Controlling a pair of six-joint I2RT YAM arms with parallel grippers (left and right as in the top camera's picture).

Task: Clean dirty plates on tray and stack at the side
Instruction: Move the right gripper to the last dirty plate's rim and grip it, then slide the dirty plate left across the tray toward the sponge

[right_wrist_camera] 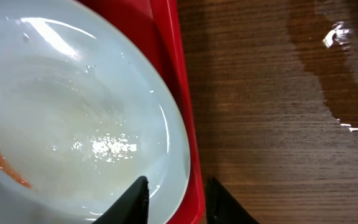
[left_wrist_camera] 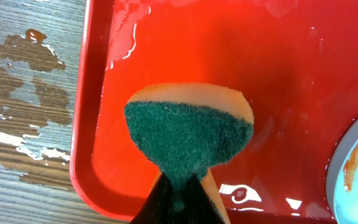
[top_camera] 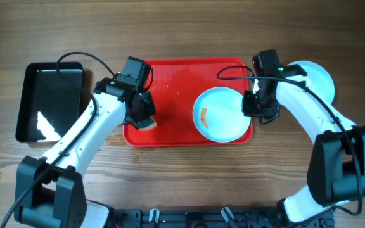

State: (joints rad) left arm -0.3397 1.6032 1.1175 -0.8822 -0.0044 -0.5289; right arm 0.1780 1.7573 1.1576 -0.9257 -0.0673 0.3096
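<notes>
The overhead view gives the whole layout. The red tray (top_camera: 170,82) lies in the middle of the wooden table (top_camera: 182,31). A black bin (top_camera: 49,101) is left of it, apart from it. One pale blue plate (top_camera: 220,114) sits in the right part of the tray and has an orange smear (top_camera: 203,116) on its left side. A second plate (top_camera: 315,76) rests on the table right of the tray, partly under the right arm. I cannot tell if more plates lie below it.

The left gripper (top_camera: 146,119) is over the front left part of the tray, well apart from the plate. The left wrist view shows best what it has: its jaws are pressed together on a sponge (left_wrist_camera: 188,134), with the green scouring face towards the camera and a yellow layer behind it. This view also shows that the tray floor is wet, and puddles (left_wrist_camera: 23,143) lie on the table beside the rim.

The right gripper (top_camera: 252,104) is at the right edge of the plate. In the right wrist view one finger (right_wrist_camera: 135,199) is over the inside of the plate and the other is outside the tray rim (right_wrist_camera: 182,93), so both edges are between them. Whether the fingers already press, I cannot tell. A wet patch (right_wrist_camera: 340,74) shines on the wood.
</notes>
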